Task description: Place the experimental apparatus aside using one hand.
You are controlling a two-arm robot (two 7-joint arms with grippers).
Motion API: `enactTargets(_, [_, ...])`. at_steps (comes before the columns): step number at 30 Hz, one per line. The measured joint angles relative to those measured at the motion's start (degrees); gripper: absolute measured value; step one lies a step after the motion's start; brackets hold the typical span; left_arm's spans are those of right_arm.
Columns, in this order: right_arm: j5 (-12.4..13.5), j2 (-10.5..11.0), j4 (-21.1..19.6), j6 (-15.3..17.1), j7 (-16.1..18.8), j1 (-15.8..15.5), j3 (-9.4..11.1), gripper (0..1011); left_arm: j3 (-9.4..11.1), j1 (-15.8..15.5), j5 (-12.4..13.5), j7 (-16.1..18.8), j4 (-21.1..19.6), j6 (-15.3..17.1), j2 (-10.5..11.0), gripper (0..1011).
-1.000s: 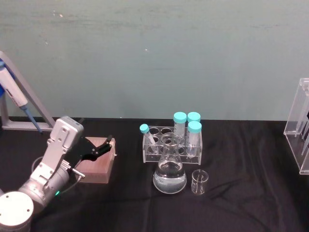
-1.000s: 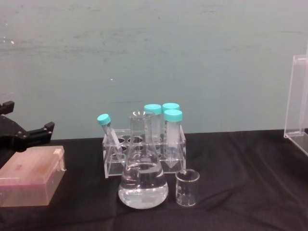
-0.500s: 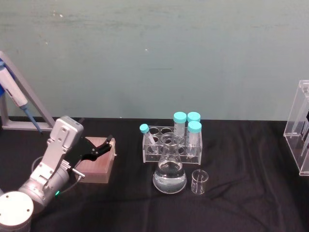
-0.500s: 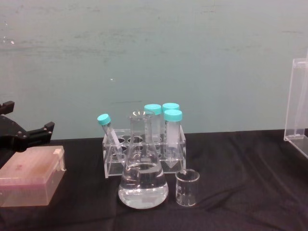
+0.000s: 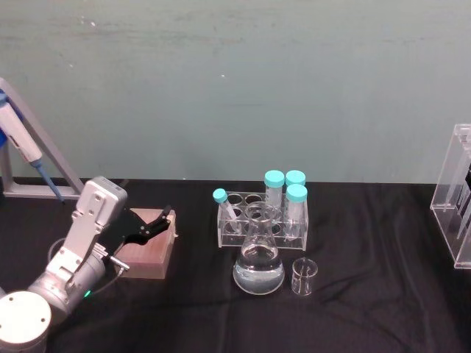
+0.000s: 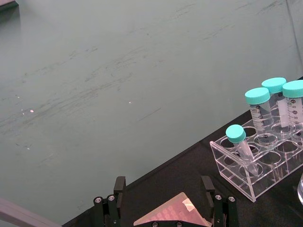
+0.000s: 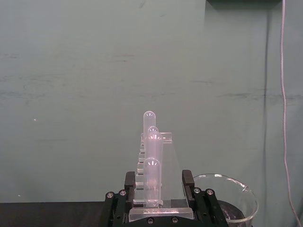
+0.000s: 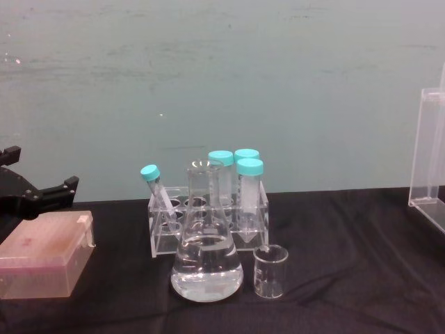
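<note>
— Which step are we working on?

— We are handling the first of the three clear pieces. Our right gripper is pinching the clear base of the tall acrylic pipette rack, one finger on each side. The rack is standing upright at the far right edge of the black table, though we cannot tell whether its base is resting on the cloth.

— And the other two?

— The conical flask and the small glass beaker are waiting mid-table, well apart from the rack. The beaker is sitting just beside the flask, both in front of the teal-capped tube rack.

— Is our left arm helping?

— No, our left gripper is hovering over the pink box with its fingers spread, gripping nothing.

— So what are we facing next?

— As we judge it, we are needing to seat the tall rack squarely and let go without tipping it. Then we are reaching back for the glassware, keeping the liquid-filled flask level and not knocking the beaker.
</note>
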Motion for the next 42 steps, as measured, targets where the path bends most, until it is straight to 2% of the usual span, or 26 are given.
enactTargets(42, [0.5, -0.1, 0.8, 0.3, 0.1, 0.3, 0.1, 599, 0.0, 0.0, 0.0, 0.0, 0.0, 0.0, 0.0, 1000])
